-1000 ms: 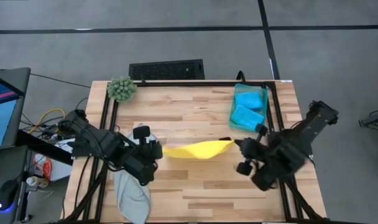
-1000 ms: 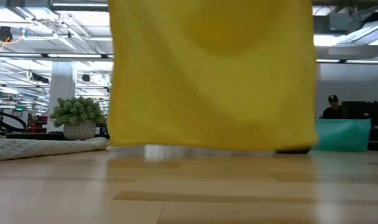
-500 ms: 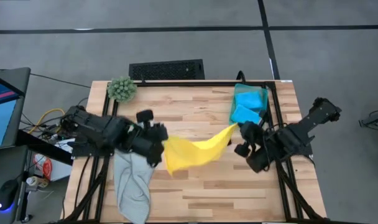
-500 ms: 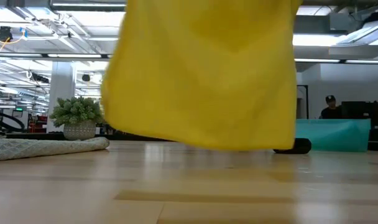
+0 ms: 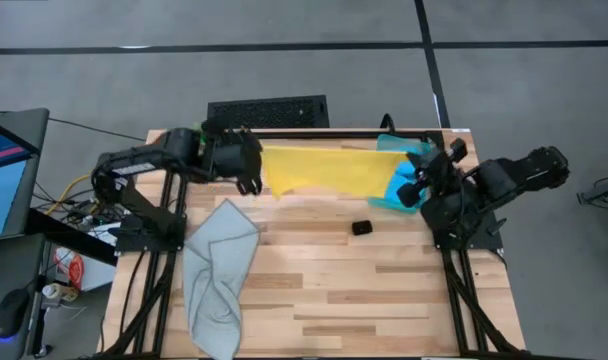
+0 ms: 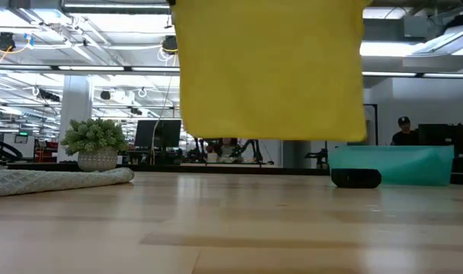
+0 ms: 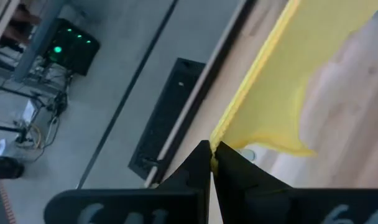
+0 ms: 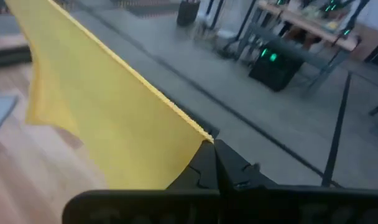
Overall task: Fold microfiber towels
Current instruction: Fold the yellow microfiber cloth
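The yellow towel (image 5: 324, 170) hangs spread between my two grippers above the table's far edge. In the low view it (image 6: 269, 68) hangs as a flat sheet, its lower edge clear of the table. My left gripper (image 5: 256, 172) is shut on its left top corner and my right gripper (image 5: 404, 185) is shut on its right top corner. The pale grey towel (image 5: 219, 280) lies crumpled at the near left, its end over the table's near edge. Blue towels (image 5: 412, 152) lie in a teal bin at the far right, partly behind the right gripper. My left gripper pinches the yellow towel's top corner (image 7: 219, 138) between its two fingertips. The towel hangs below, lifted clear, its top edge drawn straight toward the other gripper. My right gripper pinches the towel's other top corner (image 8: 198, 134) between its two fingertips. The towel hangs below the fingers, clear of the table, its top edge drawn straight.
A small black block (image 5: 361, 228) lies on the wood right of the middle and shows in the low view (image 6: 356, 178). The fuzzy green plant (image 6: 97, 144) stands at the far left corner. The wooden table (image 5: 324, 290) is bare in its middle and near right.
Both grippers have gone up and toward the table's far edge, keeping hold of the yellow towel. The towel, which sagged with its lower edge at the table, has swung away and now hangs spread out and clear. The black block has come fully into view.
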You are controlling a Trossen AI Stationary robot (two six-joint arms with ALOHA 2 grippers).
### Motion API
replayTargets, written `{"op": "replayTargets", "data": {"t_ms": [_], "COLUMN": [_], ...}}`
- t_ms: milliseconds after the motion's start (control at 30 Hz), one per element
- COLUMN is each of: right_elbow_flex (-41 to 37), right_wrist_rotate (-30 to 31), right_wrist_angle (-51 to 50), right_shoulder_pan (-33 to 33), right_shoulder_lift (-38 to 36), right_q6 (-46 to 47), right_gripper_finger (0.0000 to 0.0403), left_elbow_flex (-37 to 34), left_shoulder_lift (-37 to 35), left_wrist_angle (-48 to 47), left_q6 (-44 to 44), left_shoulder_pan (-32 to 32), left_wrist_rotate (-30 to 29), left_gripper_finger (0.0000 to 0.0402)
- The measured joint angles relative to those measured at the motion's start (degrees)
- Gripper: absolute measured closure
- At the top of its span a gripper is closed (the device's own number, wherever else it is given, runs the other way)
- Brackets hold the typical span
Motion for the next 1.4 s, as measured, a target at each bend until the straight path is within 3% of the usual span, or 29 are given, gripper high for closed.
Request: {"op": "replayTargets", "data": {"t_ms": [300, 467, 633, 767, 900, 1133, 1233, 1400], "right_elbow_flex": [0.05, -0.01, -0.04, -0.04, -0.04, -0.04, -0.04, -0.04], "right_wrist_rotate": [4.24, 4.18, -0.45, -3.03, -4.58, -5.18, -5.17, -5.14], "right_wrist_angle": [3.11, 5.05, 4.73, 4.46, 4.4, 4.27, 4.27, 4.34], "right_shoulder_pan": [-0.2, -1.61, -1.85, 0.27, 3.07, 6.12, 6.51, 6.45], "right_shoulder_lift": [-0.26, 2.59, 4.49, 4.67, 4.66, 4.66, 4.66, 4.66], "right_q6": [-1.25, -1.83, -3.82, -2.82, -0.97, 0.55, 0.55, 0.55], "right_gripper_finger": [0.0403, 0.0403, 0.0403, 0.0403, 0.0403, 0.0403, 0.0403, 0.0403], "left_elbow_flex": [0.08, -0.02, -1.04, -9.66, -25.31, -52.65, -57.41, -57.9], "left_shoulder_lift": [-1.91, -1.64, -1.82, -2.53, -3.47, -3.3, -3.3, -3.3], "left_wrist_angle": [-0.99, -0.94, 0.38, 8.81, 23.36, 56.37, 62.59, 65.2], "left_q6": [3.82, 4.19, 2.46, 3.18, 4.41, 5.74, 4.15, 4.01], "left_shoulder_pan": [6.96, 7.74, 5.61, 2.94, 0.96, -2.1, -2.93, -4.21], "left_wrist_rotate": [0.2, 8.29, 11.47, 13.03, 14.64, 30.69, 35.24, 40.3], "left_gripper_finger": [0.0397, 0.0398, 0.0398, 0.0398, 0.0395, 0.0352, 0.033, 0.0304]}}
